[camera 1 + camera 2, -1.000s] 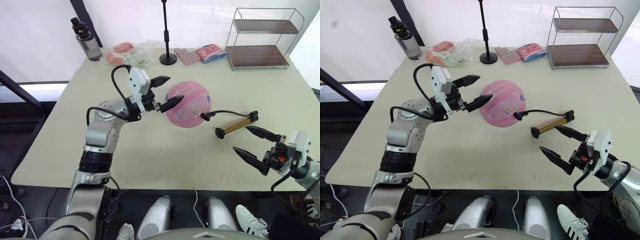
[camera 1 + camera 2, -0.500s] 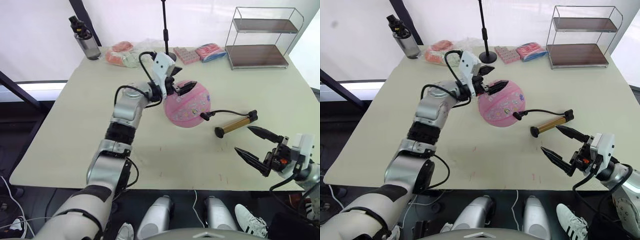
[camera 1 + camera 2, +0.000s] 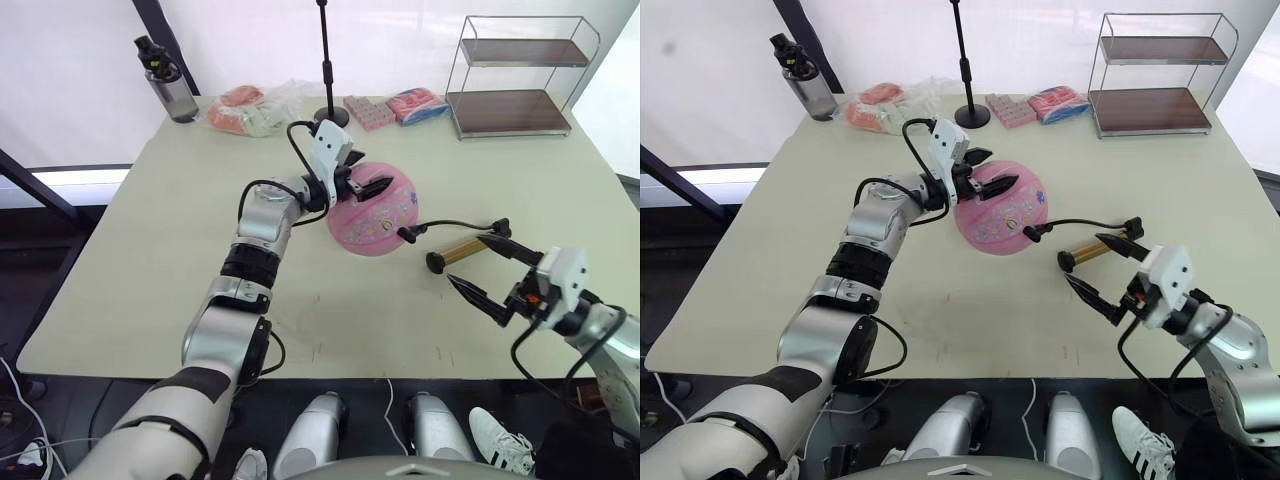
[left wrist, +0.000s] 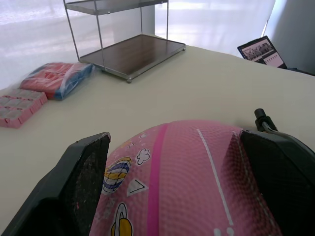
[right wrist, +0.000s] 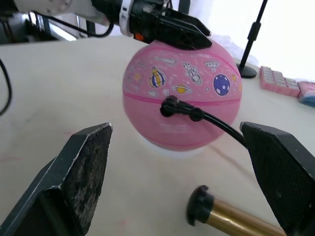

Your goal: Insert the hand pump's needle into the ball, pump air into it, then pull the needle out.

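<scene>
Both pincer fingers (image 4: 81, 182) straddle the ball (image 4: 187, 172), mid-table (image 3: 150, 250).

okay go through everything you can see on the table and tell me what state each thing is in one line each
ball: resting on the table, hose fitting at its side.
left gripper: jaws open, straddling the ball's top.
hand pump: lying flat on the table, not held.
needle: fitting against the ball; pin itself hidden.
right gripper: jaws open, either side of the pump's handle end.
water bottle: upright, capped.
wire shelf: upright, both tiers bare.
</scene>
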